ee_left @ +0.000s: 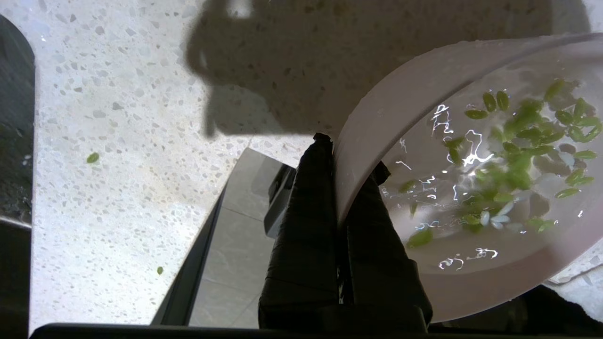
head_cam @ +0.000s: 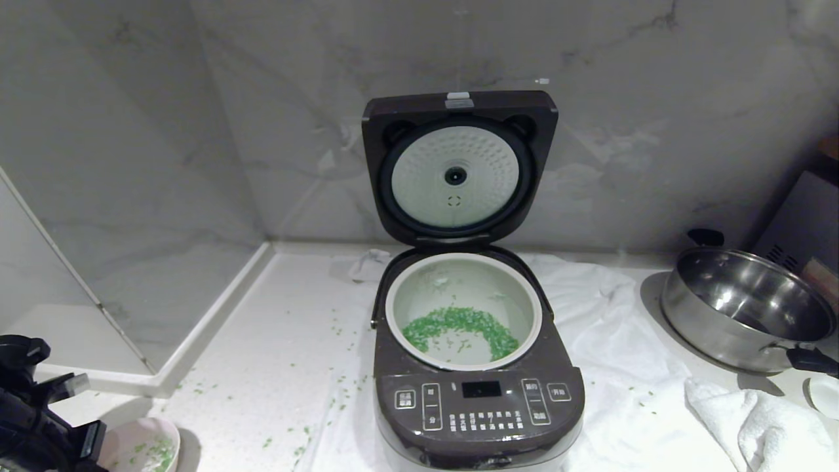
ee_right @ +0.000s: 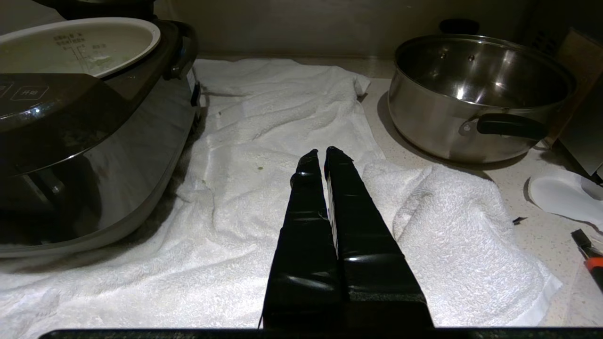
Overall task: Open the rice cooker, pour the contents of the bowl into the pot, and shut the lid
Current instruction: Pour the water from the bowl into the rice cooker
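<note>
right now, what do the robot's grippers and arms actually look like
Both grippers have two long, flat, tapering fingers wrapped in glossy black tape: the left gripper and the right gripper look alike. In the head view the left arm is a bulky black housing with angular parts. No markings or cables are visible.

A: What stands on the right of the surface point(head_cam: 275, 341)?

B: A steel pan point(head_cam: 741, 308) with black handles, upright, its inside bare and shiny. Its base sits on the speckled surface, just beside the white towel point(head_cam: 616, 367).

A: And the towel?

B: It lies spread and rumpled, bunched into a thick fold point(ee_right: 452, 221) near the front edge.

A: Anything smaller?

B: A flat white piece point(ee_right: 565, 195) lies near the pan's handle, and beside it the tip of an orange and black thing point(ee_right: 591, 259); I can't tell what either is.

A: Behind?

B: A grey marble wall point(head_cam: 196, 131), meeting a second wall at the left corner.
</note>
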Controlling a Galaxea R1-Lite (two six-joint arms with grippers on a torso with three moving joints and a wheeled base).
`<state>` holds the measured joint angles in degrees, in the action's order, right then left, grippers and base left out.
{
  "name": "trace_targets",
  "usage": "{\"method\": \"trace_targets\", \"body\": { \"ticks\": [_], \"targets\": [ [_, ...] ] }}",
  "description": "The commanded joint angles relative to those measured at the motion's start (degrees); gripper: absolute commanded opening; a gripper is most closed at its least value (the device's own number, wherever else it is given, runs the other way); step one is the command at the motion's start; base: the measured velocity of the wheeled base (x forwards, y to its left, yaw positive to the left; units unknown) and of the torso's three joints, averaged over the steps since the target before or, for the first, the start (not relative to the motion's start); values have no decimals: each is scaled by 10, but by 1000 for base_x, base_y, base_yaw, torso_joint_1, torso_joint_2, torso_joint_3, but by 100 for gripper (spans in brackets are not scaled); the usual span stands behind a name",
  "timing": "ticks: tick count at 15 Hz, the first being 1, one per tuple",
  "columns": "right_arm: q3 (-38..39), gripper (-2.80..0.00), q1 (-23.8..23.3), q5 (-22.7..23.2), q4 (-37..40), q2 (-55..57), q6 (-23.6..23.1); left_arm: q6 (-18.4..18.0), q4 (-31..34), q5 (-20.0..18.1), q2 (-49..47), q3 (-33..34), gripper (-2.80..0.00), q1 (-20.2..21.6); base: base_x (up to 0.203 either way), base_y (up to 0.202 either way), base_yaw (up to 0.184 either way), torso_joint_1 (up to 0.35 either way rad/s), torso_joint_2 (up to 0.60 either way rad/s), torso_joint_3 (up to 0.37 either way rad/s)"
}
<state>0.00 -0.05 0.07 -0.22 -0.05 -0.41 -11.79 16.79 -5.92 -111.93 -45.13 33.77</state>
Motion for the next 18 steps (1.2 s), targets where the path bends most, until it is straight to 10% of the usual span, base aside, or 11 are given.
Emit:
{"method": "trace_targets", "body": {
  "ticks": [1,10,18],
  "targets": [
    [1,-280,0,0,0,0,0,0,1,-2,27,21,-280,-5,0,0,0,0,0,0],
    [1,-280,0,0,0,0,0,9,1,-8,110,126,-280,-58,0,0,0,0,0,0],
    [1,-280,0,0,0,0,0,145,2,-8,150,135,-280,-244,0,0,0,0,0,0]
  ]
}}
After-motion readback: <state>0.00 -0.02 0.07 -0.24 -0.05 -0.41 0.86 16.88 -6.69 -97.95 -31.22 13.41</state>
